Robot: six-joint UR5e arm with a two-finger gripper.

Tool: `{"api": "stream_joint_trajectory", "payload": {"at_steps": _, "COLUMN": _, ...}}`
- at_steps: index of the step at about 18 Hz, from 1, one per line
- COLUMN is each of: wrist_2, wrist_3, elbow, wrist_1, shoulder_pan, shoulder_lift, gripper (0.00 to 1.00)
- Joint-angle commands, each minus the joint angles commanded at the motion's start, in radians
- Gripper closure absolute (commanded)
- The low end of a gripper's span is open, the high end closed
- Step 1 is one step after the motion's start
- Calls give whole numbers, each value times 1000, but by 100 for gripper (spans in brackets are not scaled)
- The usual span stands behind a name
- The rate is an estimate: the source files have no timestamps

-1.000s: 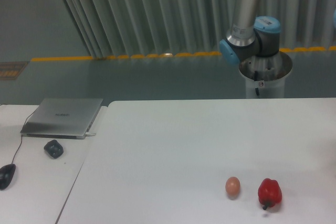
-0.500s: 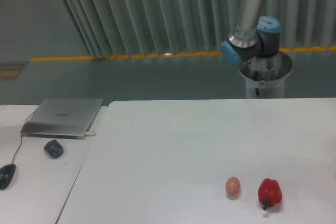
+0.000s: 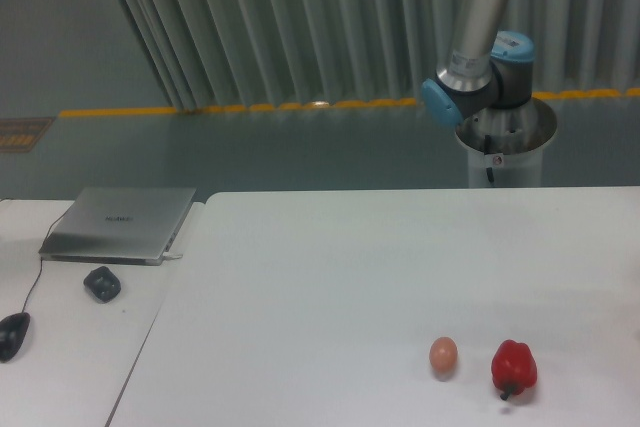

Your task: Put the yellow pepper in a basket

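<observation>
The yellow pepper is out of view, and no basket shows either. Only the lower part of the arm (image 3: 478, 47) shows, at the top right behind the white table (image 3: 330, 267); it rises out of the frame. The gripper is out of view. On the table near the front right lie a red bell pepper (image 3: 514, 368) and, just left of it, a small tan egg (image 3: 443, 355).
A closed grey laptop (image 3: 120, 224) lies on a side table at the left, with a dark small object (image 3: 102, 283) and a black mouse (image 3: 12, 334) in front of it. The arm's white pedestal (image 3: 505, 152) stands behind the table's far right edge.
The arm's upper link has leaned slightly to the right. The egg and red pepper have not moved.
</observation>
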Motion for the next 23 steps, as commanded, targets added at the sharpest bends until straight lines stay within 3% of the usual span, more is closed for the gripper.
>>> {"api": "stream_joint_trajectory", "payload": {"at_steps": 9, "wrist_2": 0, "wrist_3": -61, "elbow": -5, "wrist_1": 0, "shoulder_pan": -47, "shoulder_lift": 9, "gripper": 0}}
{"api": "stream_joint_trajectory", "payload": {"at_steps": 14, "wrist_2": 8, "wrist_3": -144, "elbow": -6, "wrist_1": -20, "shoulder_pan": -126, "shoulder_lift": 21, "gripper": 0}}
{"api": "stream_joint_trajectory", "payload": {"at_steps": 19, "wrist_2": -8, "wrist_3": -259, "elbow": -28, "wrist_1": -172, "shoulder_pan": -212, "shoulder_lift": 38, "gripper": 0}}
{"api": "stream_joint_trajectory", "payload": {"at_steps": 23, "wrist_2": -8, "wrist_3": -262, "elbow": -26, "wrist_1": -215, "shoulder_pan": -235, "shoulder_lift": 40, "gripper": 0}}
